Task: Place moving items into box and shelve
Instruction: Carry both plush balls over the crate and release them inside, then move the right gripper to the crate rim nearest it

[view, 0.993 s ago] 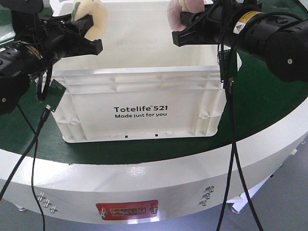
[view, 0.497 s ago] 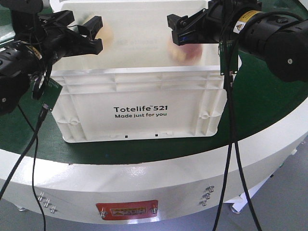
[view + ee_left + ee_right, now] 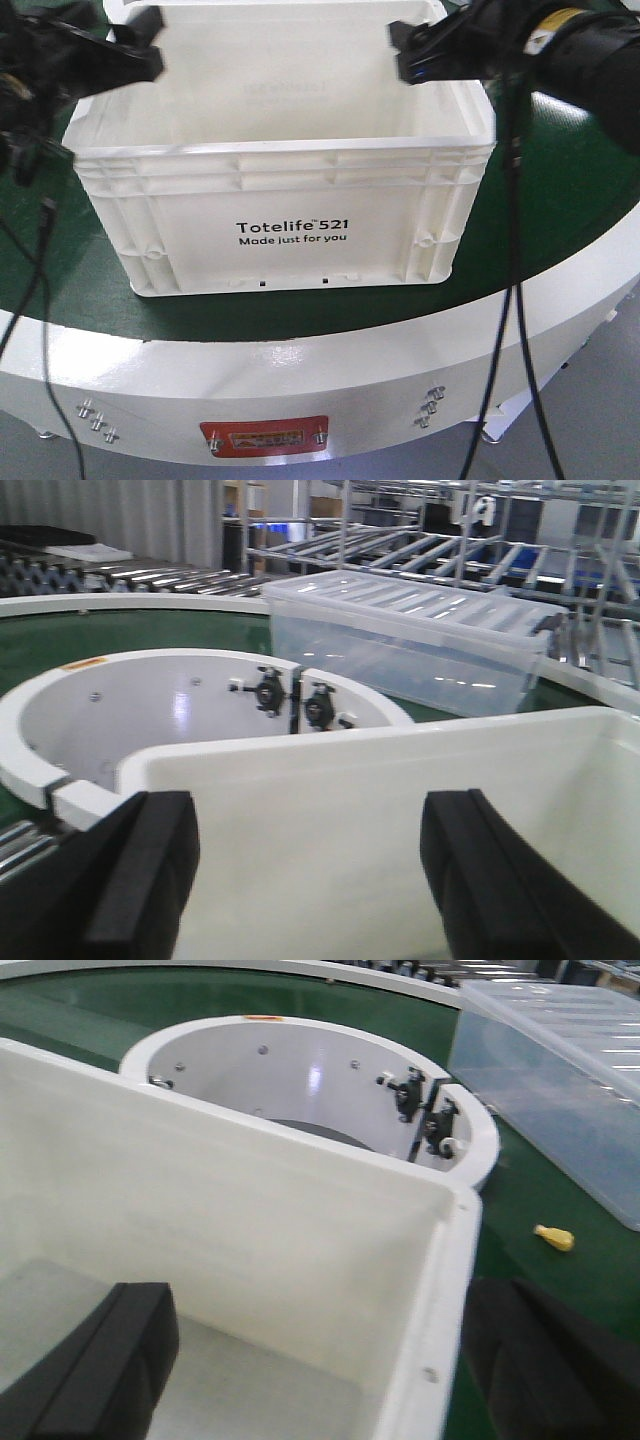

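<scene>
The white box (image 3: pixel 280 160), printed "Totelife 521", stands on the green belt in the front view. No moving items show in any view; the box's floor is hidden in the front view. My left gripper (image 3: pixel 145 42) hangs open and empty over the box's left rim. In the left wrist view its black fingers (image 3: pixel 140 880) frame the box's far wall (image 3: pixel 330 810). My right gripper (image 3: pixel 408 52) is open and empty at the box's right rim. Its fingers (image 3: pixel 110 1360) straddle the box's side wall (image 3: pixel 440 1300), one inside and one outside.
A clear lidded plastic bin (image 3: pixel 400 640) sits on the belt beyond the box, also the clear bin (image 3: pixel 570 1070) in the right wrist view. A small yellow object (image 3: pixel 553 1237) lies on the green belt. A white inner ring (image 3: pixel 300 1070) and metal racks (image 3: pixel 480 540) stand behind.
A second ago each gripper held a bun-like toy above the box. Both jaws then opened, the toys fell into the box and out of sight, and the grippers moved outward.
</scene>
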`<state>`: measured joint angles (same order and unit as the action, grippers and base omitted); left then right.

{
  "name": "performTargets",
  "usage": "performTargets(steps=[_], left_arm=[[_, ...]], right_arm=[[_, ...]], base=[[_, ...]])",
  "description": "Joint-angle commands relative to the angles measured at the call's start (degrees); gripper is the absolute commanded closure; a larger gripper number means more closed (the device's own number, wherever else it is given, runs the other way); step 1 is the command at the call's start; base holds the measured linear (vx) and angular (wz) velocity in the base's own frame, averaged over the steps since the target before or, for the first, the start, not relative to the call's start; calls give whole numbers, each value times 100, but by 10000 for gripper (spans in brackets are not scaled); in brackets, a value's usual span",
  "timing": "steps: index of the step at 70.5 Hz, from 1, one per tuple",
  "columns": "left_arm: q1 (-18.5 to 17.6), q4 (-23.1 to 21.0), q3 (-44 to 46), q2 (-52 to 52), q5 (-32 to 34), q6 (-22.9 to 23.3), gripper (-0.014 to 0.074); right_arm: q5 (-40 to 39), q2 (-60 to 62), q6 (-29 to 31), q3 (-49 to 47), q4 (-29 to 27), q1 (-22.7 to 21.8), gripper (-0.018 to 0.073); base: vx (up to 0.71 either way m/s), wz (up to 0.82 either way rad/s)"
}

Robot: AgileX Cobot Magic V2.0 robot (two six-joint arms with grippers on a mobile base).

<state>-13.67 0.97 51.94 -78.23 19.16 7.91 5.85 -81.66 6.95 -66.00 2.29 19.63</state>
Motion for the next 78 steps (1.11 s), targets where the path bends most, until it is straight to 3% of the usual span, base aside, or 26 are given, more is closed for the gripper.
performTargets(steps=[1, 15, 20, 38, 45, 59, 78], left_arm=[[207, -97, 184, 439, 41, -353, 8], [486, -212, 230, 809, -730, -406, 12], [547, -373, 514, 777, -1364, -406, 25], [547, -366, 2574, 62, -3820, -399, 110], [547, -328, 3154, -227, -4483, -399, 133], [547, -280, 3370, -405, -4524, -405, 135], [547, -275, 3364, -416, -4571, -410, 135]], right_arm=[[-190, 371, 77, -214, 43, -259, -34], [539, 581, -27, -294, -84, -567, -18], [1002, 533, -145, -538, -99, -567, -18], [2598, -168, -553, -2279, -229, -567, -18], [3294, -603, -545, -3017, -480, -567, -18], [4156, -1436, -556, -3952, -778, -567, -18], [4355, -2100, -695, -4017, -837, -567, -18]], base=[[0, 0], [0, 0], [0, 0], [0, 0], [0, 0], [0, 0], [0, 0]])
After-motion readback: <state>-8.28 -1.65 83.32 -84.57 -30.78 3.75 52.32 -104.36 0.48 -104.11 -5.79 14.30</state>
